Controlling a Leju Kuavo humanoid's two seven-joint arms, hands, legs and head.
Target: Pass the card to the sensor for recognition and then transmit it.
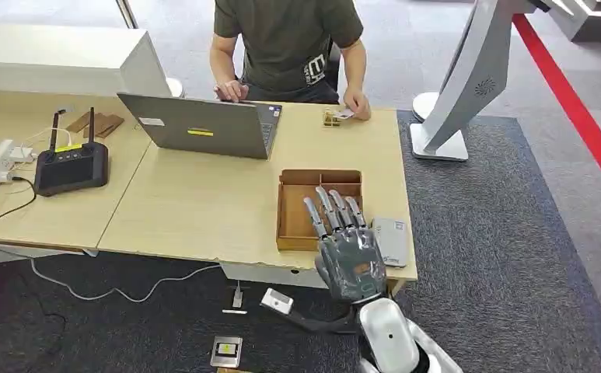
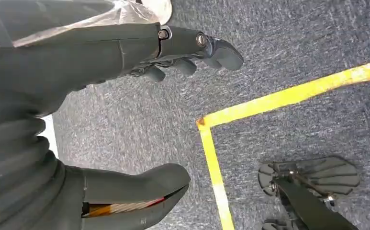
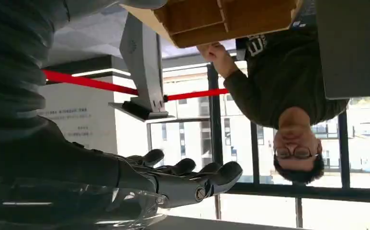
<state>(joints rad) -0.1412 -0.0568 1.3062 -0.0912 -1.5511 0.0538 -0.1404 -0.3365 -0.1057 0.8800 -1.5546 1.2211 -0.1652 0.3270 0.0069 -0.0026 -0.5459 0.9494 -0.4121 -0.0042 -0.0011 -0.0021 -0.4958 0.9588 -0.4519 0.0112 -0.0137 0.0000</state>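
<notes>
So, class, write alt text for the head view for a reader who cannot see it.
The robot's right hand, fingers spread, hovers over a brown wooden tray on a wooden table. Across it a seated person works at an open laptop.

Desk (image 1: 204, 210) pale matt wood; tray (image 1: 291, 221) brown wood; carpet (image 1: 515, 256) rough grey; laptop (image 1: 204, 128) matt grey metal.

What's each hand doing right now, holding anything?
Left hand: open, holds nothing, hanging over the carpet.
Right hand: open, fingers extended, holds nothing, raised over the wooden tray at the table's near edge.
</notes>
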